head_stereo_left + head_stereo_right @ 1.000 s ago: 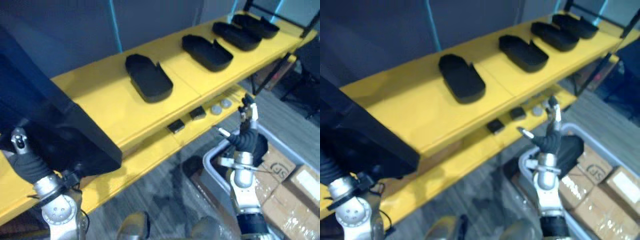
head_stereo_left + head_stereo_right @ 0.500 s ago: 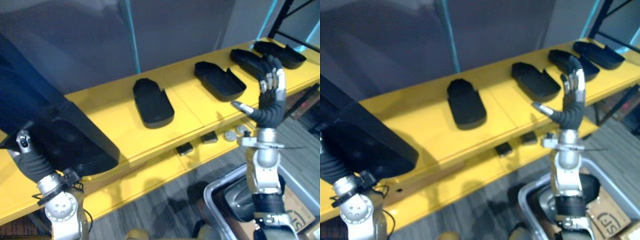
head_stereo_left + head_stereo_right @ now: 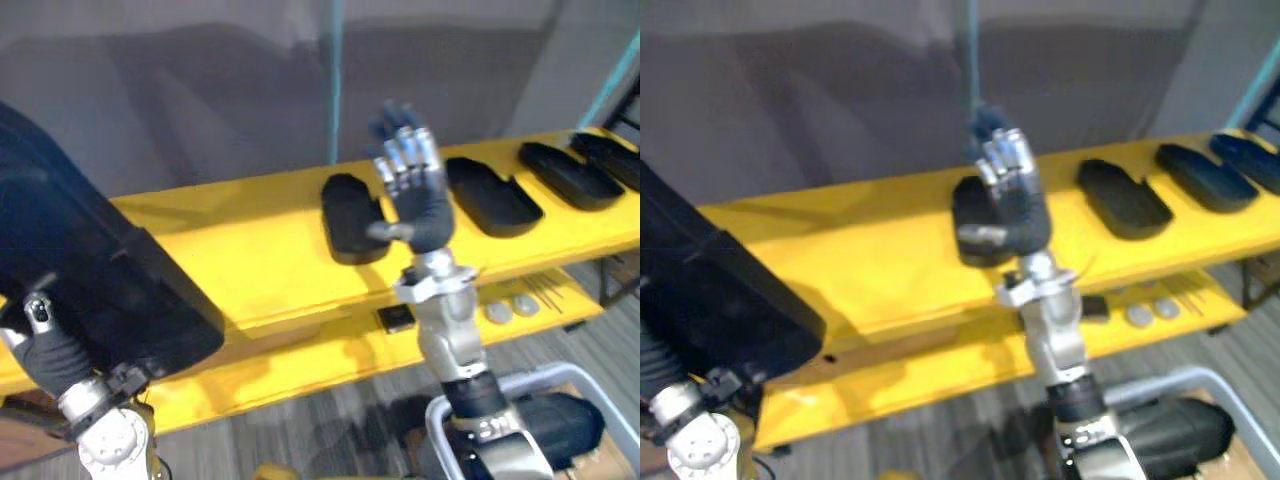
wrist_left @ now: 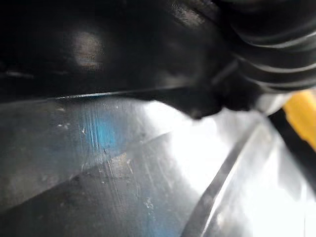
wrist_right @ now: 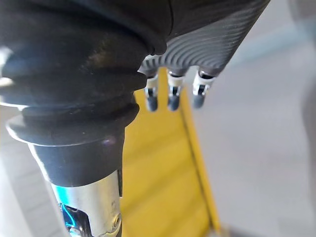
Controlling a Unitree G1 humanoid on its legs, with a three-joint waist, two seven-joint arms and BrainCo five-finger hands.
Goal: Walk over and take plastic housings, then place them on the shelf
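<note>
Right hand (image 3: 415,200) held upright in front of the yellow shelf (image 3: 240,250), its dark back toward the head camera. The fingers (image 3: 405,160) are straight, side by side and slightly fanned, with the thumb (image 3: 385,232) standing out sideways; they grasp nothing. In the right wrist view the same fingers (image 5: 170,96) hang in a loose row with the yellow board beyond their tips.

Four black plastic housings lie in a row on the upper board. The first housing (image 3: 345,215) sits directly behind the fingers on the thumb side, partly covered by the palm; contact cannot be told. The second housing (image 3: 490,195) lies just beyond the outer finger, apart from it. The third housing (image 3: 565,175) and fourth housing (image 3: 615,155) lie farther out on that same side, well away from the fingertips.

On the lower board (image 3: 300,360), below the wrist, rest a small black block (image 3: 397,318) and grey discs (image 3: 510,308). A grey bin (image 3: 570,375) stands on the floor under the forearm.

Left hand (image 3: 50,350) sits against the underside of a large black housing (image 3: 90,280), which is carried in front of the shelf's other end; this hand is closed on it. In the left wrist view the black surface (image 4: 98,44) lies right against the hand.
</note>
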